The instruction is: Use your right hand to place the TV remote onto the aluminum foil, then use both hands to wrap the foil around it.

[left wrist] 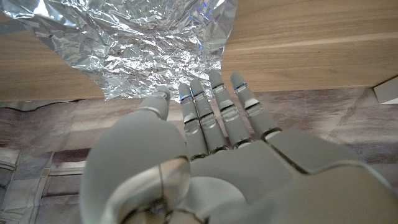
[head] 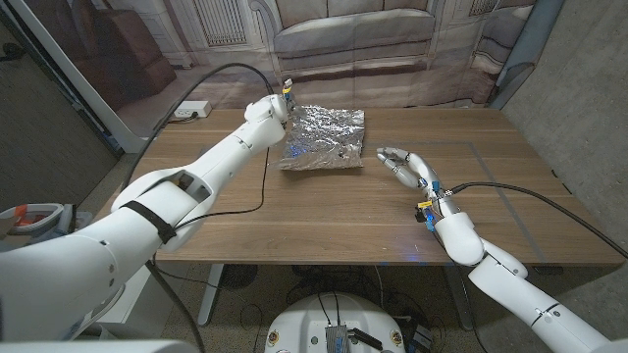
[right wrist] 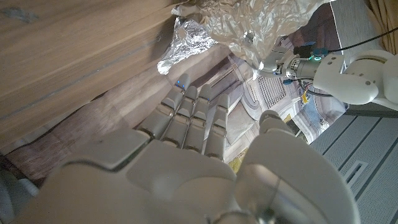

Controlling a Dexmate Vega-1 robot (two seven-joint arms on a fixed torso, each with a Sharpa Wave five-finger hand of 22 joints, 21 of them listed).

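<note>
The aluminum foil (head: 324,137) lies crumpled and humped up at the far middle of the wooden table (head: 324,216). Whatever it covers is hidden, apart from a small dark spot (head: 342,153) near its front right. My left hand (head: 279,104) hovers at the foil's far left corner. Its fingers (left wrist: 214,106) are stretched out straight, with their tips by the foil's edge (left wrist: 155,68), and they hold nothing. My right hand (head: 406,167) is a short way to the right of the foil, with its fingers (right wrist: 193,118) close together and empty. The right wrist view also shows the foil (right wrist: 249,25).
A black cable (head: 257,196) runs from my left arm across the table's left half. Another cable (head: 520,192) crosses the right side. A white power strip (head: 191,110) lies at the table's far left corner. Bare wood stretches in front of the foil.
</note>
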